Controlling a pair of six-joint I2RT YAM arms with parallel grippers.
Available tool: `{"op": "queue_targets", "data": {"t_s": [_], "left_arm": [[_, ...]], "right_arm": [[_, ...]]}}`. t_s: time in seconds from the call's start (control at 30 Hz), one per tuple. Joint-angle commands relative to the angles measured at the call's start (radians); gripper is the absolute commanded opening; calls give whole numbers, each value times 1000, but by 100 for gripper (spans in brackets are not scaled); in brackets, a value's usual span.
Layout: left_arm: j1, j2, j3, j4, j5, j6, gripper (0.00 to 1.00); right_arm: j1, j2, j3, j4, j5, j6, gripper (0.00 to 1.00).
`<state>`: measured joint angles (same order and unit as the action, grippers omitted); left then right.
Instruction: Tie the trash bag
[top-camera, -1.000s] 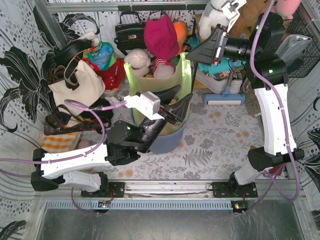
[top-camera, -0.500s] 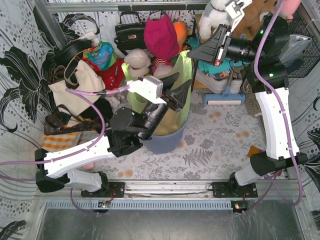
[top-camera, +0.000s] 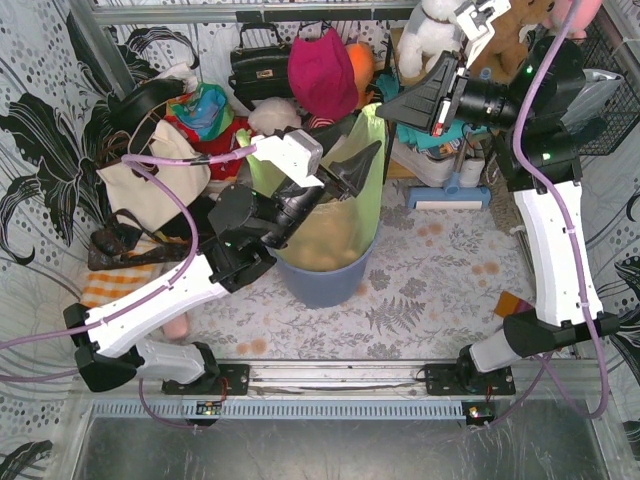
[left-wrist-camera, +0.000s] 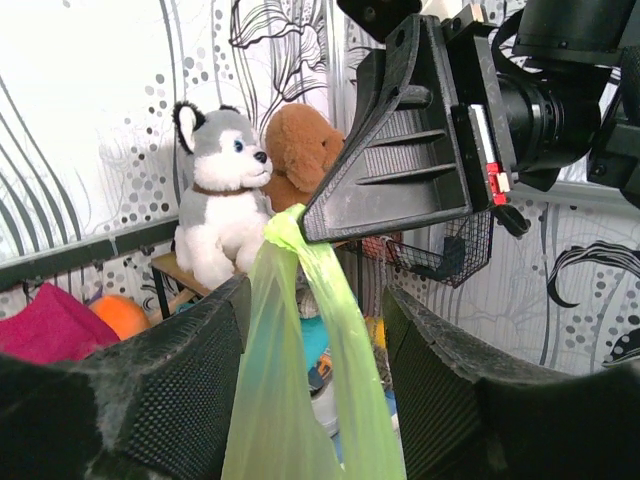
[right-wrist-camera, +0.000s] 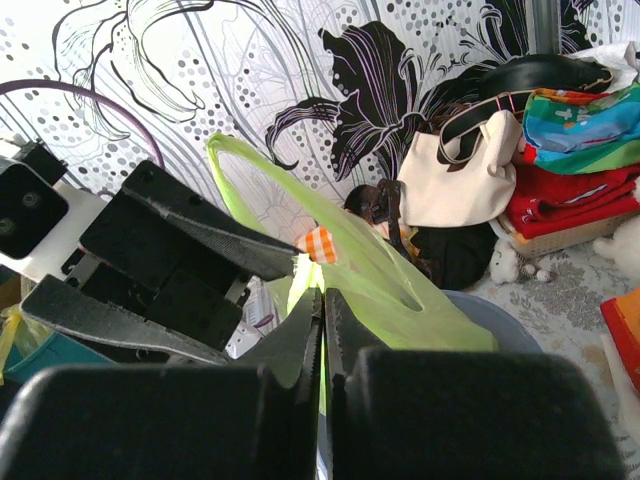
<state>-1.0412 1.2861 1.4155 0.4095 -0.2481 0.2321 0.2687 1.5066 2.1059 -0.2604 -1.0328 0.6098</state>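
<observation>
The trash bag (top-camera: 368, 205) is thin light-green plastic and sits in a blue-grey round bin (top-camera: 325, 285), with crumpled brown paper (top-camera: 320, 245) showing through it. My right gripper (top-camera: 385, 110) is shut on the top of one bag handle and holds it stretched upward. This also shows in the right wrist view (right-wrist-camera: 322, 300). My left gripper (top-camera: 360, 165) is open, with its fingers on either side of that green handle strip (left-wrist-camera: 300, 400) just below the right gripper's tips. The left fingers (left-wrist-camera: 170, 390) do not press the plastic.
A cream tote bag (top-camera: 150, 170) with black straps lies at the left. A black handbag (top-camera: 260, 65), a magenta hat (top-camera: 320, 70) and plush toys (left-wrist-camera: 215, 200) crowd the back. A wire basket (top-camera: 600, 90) hangs at the far right.
My left arm has risen and moved back, bringing its open fingers up around the handle. My right gripper has stayed about where it was, keeping the bag stretched up out of the bin.
</observation>
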Motion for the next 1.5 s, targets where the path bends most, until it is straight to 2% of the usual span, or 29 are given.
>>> {"op": "queue_targets", "data": {"t_s": [0.0, 0.3, 0.57, 0.77, 1.0, 1.27, 1.33, 1.47], "left_arm": [[68, -17, 31, -1, 190, 18, 66], [134, -3, -42, 150, 282, 38, 74], [175, 37, 19, 133, 449, -34, 76], [182, 85, 79, 102, 394, -70, 76], [187, 110, 113, 71, 368, -102, 69], [188, 75, 70, 42, 353, -117, 63], [189, 66, 59, 42, 356, -120, 56], [190, 64, 59, 34, 370, -122, 47]], "right_arm": [[-3, -34, -15, 58, -17, -2, 0], [-2, -58, -58, 62, -39, -27, 0], [-2, -62, -67, 63, -64, -44, 0], [-1, -63, -55, 69, -80, -45, 0], [-1, -74, -55, 69, -83, -51, 0], [-2, -77, -44, 73, -66, -53, 0], [-2, -77, -42, 79, -67, -49, 0], [-2, -76, -33, 79, -64, -45, 0]]}}
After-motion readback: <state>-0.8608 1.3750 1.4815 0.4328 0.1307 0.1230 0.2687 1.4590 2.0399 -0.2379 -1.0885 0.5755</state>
